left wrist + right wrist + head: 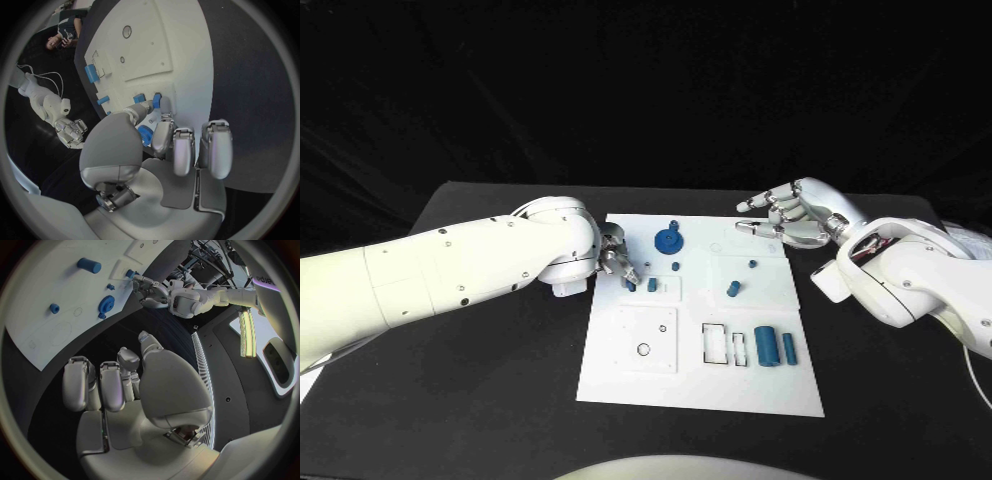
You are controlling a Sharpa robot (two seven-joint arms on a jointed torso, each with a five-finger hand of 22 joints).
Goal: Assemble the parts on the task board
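The white task board [733,385] lies in the middle of the black table. A blue gear [669,240] sits at its far edge. My left hand [620,262] reaches down onto the board just left of the gear. Its thumb and one finger come together at two small blue pegs [632,285] [156,101] that stand side by side; the other fingers are curled in. Whether a peg is pinched I cannot tell. My right hand [790,215] hovers over the board's far right corner, fingers loosely apart and holding nothing [119,385].
More blue parts are on the board: a short peg [731,289], a small stud [753,264], and a large cylinder [767,344] beside a thinner one [792,348] at the right. Empty outlines and holes [643,349] mark the near half.
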